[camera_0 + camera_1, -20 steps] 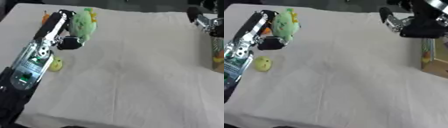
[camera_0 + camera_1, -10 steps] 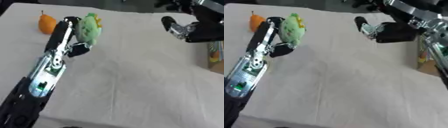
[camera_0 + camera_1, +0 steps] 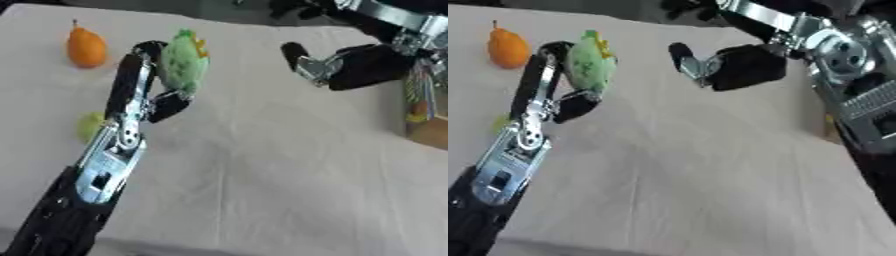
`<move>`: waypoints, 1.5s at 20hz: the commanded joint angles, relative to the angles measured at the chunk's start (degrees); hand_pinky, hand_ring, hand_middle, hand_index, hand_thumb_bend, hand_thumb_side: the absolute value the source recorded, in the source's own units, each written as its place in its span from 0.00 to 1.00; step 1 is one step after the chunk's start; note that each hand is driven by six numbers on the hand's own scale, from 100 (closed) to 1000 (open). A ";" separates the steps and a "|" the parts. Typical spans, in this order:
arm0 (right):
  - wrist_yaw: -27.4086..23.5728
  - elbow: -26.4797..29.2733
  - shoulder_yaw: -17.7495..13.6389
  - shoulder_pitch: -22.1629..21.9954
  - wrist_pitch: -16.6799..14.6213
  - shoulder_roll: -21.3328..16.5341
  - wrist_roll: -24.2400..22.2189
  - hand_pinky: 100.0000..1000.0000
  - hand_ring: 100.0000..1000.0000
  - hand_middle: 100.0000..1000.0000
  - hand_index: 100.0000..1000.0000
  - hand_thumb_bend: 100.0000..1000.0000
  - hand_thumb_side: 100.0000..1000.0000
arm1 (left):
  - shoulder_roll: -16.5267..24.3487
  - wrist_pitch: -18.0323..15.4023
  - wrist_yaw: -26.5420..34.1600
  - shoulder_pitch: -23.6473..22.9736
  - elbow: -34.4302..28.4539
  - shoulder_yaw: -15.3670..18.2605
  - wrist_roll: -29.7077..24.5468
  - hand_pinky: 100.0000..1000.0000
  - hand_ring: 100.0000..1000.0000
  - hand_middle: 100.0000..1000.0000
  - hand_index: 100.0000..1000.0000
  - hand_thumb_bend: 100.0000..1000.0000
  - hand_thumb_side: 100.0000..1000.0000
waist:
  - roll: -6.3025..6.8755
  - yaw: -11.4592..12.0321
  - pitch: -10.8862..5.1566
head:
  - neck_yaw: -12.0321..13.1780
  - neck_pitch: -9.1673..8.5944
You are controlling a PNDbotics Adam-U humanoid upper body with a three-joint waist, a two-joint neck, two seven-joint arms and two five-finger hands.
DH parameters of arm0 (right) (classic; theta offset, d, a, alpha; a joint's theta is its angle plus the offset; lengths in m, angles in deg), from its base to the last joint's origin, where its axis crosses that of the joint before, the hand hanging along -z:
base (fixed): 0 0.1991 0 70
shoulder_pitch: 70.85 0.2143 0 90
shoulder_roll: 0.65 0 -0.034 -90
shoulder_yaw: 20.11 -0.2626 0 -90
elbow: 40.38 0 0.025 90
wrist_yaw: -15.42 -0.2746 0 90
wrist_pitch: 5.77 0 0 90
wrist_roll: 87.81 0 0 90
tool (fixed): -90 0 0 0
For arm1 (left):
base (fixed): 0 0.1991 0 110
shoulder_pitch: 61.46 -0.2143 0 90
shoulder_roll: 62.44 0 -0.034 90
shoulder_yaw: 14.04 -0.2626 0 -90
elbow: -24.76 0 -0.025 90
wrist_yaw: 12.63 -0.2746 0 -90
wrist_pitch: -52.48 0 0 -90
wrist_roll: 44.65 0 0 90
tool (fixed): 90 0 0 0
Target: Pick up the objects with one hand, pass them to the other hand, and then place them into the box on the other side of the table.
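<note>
The left hand (image 3: 150,80) is clamped around a green plush toy with yellow trim (image 3: 185,63), held above the white tablecloth (image 3: 262,165). The right hand (image 3: 726,67), fingers relaxed apart, hovers nearby, empty.

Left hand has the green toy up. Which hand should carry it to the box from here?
Right. The left hand grips the green toy at the table's left side, while the box sits at the right edge. The right hand, fingers open toward the toy, is beside the box, so it probably should receive and place it.
</note>
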 commanded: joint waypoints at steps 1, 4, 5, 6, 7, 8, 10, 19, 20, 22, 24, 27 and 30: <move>2.82 -1.63 1.02 2.35 -1.22 0.96 -0.79 0.92 0.95 0.81 0.89 0.09 0.25 | -0.58 -1.05 -0.99 0.86 0.05 -0.43 0.75 0.55 0.55 0.50 0.55 0.00 0.00 | 0.17 -0.09 -1.40 | -0.09 0.56; 5.08 -3.52 2.09 4.01 -2.27 2.35 -0.86 0.92 0.95 0.81 0.89 0.13 0.25 | -0.98 -1.79 -1.25 1.02 0.66 -0.53 1.03 0.55 0.55 0.50 0.55 0.00 0.00 | 0.16 -0.02 -1.39 | -0.09 0.64; 5.69 -4.11 2.51 4.55 -2.67 2.73 -1.04 0.91 0.95 0.81 0.89 0.14 0.26 | -1.09 -2.09 -1.31 1.09 0.79 -0.56 1.17 0.55 0.55 0.50 0.55 0.00 0.00 | 0.16 0.03 -1.39 | -0.09 0.69; 6.28 -4.66 2.85 5.00 -3.05 3.09 -1.21 0.91 0.94 0.81 0.89 0.15 0.26 | -1.20 -2.40 -1.42 1.14 0.91 -0.60 1.32 0.55 0.55 0.50 0.55 0.00 0.00 | 0.15 0.07 -1.38 | -0.13 0.72; 6.94 -5.20 3.14 5.42 -3.41 3.43 -1.33 0.91 0.94 0.81 0.89 0.16 0.27 | -1.35 -2.67 -1.56 1.17 1.06 -0.64 1.47 0.55 0.55 0.49 0.54 0.00 0.00 | 0.14 0.11 -1.37 | -0.18 0.74; 7.81 -5.81 3.40 5.76 -3.75 3.72 -1.41 0.90 0.94 0.80 0.89 0.21 0.30 | -1.50 -2.95 -1.86 1.22 1.19 -0.68 1.67 0.55 0.55 0.49 0.55 0.00 0.00 | 0.11 0.15 -1.36 | -0.22 0.77; 9.98 -7.46 3.91 6.25 -4.45 4.38 -1.42 0.90 0.93 0.80 0.88 0.23 0.32 | -1.80 -3.46 -2.97 1.32 1.47 -0.80 2.14 0.55 0.55 0.49 0.55 0.00 0.00 | 0.01 0.21 -1.36 | -0.27 0.84; 15.30 -14.07 6.33 8.00 -7.37 7.57 -0.93 0.89 0.93 0.80 0.88 0.25 0.36 | -3.23 -5.07 -6.37 1.95 2.93 -1.46 3.41 0.55 0.55 0.49 0.54 0.00 0.00 | -0.11 0.70 -1.31 | -0.59 0.93; 15.68 -14.48 6.39 8.15 -7.37 7.86 -0.71 0.89 0.93 0.80 0.88 0.25 0.37 | -3.35 -5.16 -6.69 2.01 3.09 -1.50 3.56 0.55 0.54 0.49 0.54 0.00 0.00 | -0.11 0.75 -1.31 | -0.64 0.95; 16.77 -15.37 6.39 8.39 -7.11 8.43 -0.04 0.88 0.93 0.79 0.88 0.25 0.39 | -3.70 -5.23 -7.60 2.14 3.46 -1.58 4.01 0.54 0.54 0.49 0.55 0.00 0.00 | -0.12 0.87 -1.31 | -0.79 1.00; 18.37 -16.32 6.33 8.45 -6.67 8.86 0.93 0.87 0.92 0.79 0.87 0.25 0.40 | -4.02 -5.18 -8.21 2.19 3.78 -1.66 4.52 0.54 0.54 0.49 0.55 0.00 0.00 | -0.12 0.97 -1.29 | -0.87 1.05; 20.30 -18.07 6.37 8.42 -6.29 9.49 2.25 0.87 0.92 0.79 0.87 0.24 0.41 | -4.35 -5.17 -8.66 2.20 4.14 -1.83 5.21 0.54 0.54 0.48 0.54 0.00 0.00 | -0.15 1.15 -1.22 | -1.09 1.04; 21.14 -19.64 6.52 8.49 -6.39 10.15 2.98 0.88 0.92 0.79 0.88 0.23 0.42 | -4.60 -5.42 -8.78 2.24 4.22 -2.11 5.79 0.54 0.54 0.48 0.54 0.00 0.00 | -0.15 1.36 -1.13 | -1.35 0.99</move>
